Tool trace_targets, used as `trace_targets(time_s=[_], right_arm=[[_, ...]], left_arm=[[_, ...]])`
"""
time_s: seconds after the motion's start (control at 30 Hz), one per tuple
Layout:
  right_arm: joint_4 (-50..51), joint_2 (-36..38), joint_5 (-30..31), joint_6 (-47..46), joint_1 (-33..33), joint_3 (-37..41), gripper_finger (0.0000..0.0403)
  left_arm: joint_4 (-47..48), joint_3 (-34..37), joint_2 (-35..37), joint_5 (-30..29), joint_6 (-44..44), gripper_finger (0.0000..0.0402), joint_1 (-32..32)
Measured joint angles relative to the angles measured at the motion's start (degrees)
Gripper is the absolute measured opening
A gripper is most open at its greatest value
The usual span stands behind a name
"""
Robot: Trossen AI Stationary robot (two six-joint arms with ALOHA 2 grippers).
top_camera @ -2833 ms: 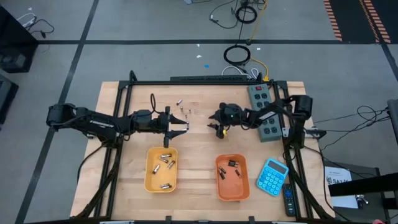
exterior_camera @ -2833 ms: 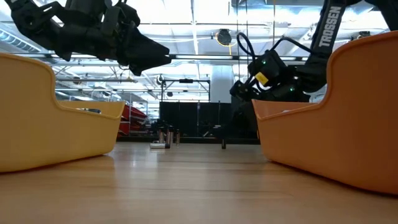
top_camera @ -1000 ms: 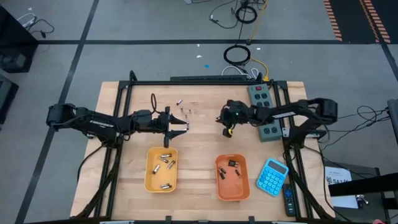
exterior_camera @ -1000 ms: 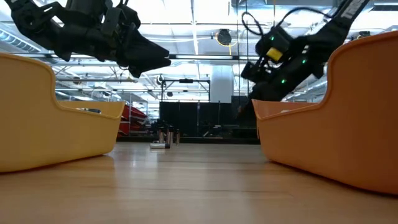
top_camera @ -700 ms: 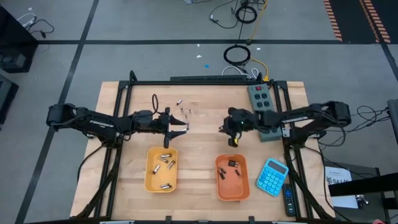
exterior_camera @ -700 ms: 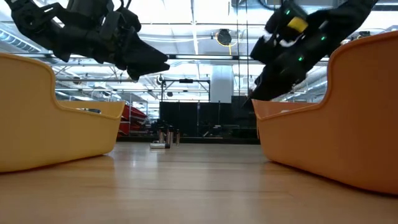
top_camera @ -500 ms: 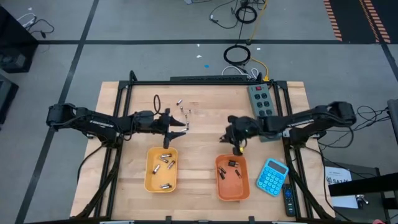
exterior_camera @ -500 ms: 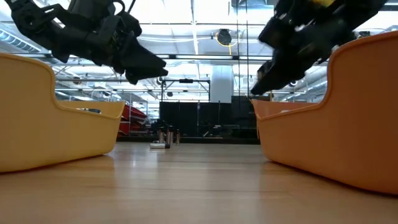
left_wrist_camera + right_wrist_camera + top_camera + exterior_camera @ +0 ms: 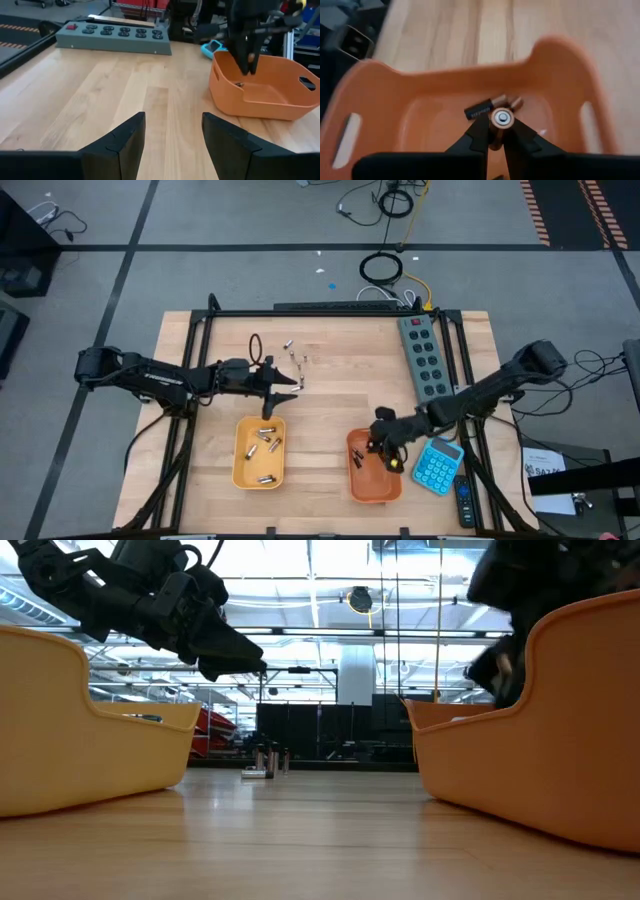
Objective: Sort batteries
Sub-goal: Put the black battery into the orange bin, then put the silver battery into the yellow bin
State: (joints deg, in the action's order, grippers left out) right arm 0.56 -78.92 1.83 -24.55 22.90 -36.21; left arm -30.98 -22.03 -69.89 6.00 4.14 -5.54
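My right gripper point(image 9: 496, 141) hangs over the orange tray point(image 9: 362, 480), fingers pointing down into it, shut on a small copper-ended battery point(image 9: 501, 118). Dark batteries point(image 9: 479, 111) lie on that tray's floor. The yellow tray point(image 9: 241, 452) holds several silvery batteries point(image 9: 262, 442). A few loose batteries point(image 9: 293, 358) lie on the wood at the far middle. My left gripper point(image 9: 172, 135) hovers open above the table just near of them point(image 9: 288, 384), nothing between its fingers. My right gripper pinches the battery's sides point(image 9: 496, 128) between its two fingertips, coming from above and pointing down. The battery stands roughly on end, one round end face point(image 9: 501, 117) turned up toward the wrist camera. It is held over the orange tray, clear of the tray's floor.
A blue calculator point(image 9: 438, 463) lies right of the orange tray, with a dark remote point(image 9: 466, 502) near it. A grey power strip point(image 9: 424, 358) lies at the far right. Bare wood point(image 9: 320, 420) lies between the trays and the loose batteries.
My right gripper has swung from the table's far middle toward the near edge, carrying the battery, and now points down into the orange tray. My left gripper's fingertips have dipped a little.
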Motion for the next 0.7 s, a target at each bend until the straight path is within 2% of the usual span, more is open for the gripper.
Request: trace_targets(time_s=[0.17,0.4,0.6,0.7], right_arm=[[-0.6,-4.8,3.0,-7.5,1.9,0.0,0.0036],[-2.4,-5.8,8.2,-10.8,3.4,0.0,0.0094],[-2.6,-2.3,8.9,-9.0,4.1,0.0,0.0131],[-3.2,2.6,13.1,-3.7,4.8,0.0,0.0133]], left_arm=[[0.4,0.0,0.0,0.0,0.4,0.0205,0.0],[0.7,0.0,0.0,0.0,1.5,0.0205,0.0],[2.1,0.0,0.0,0.0,0.9,0.0205,-0.7],[2.7,0.0,0.0,0.7,1.0,0.0205,-1.6]])
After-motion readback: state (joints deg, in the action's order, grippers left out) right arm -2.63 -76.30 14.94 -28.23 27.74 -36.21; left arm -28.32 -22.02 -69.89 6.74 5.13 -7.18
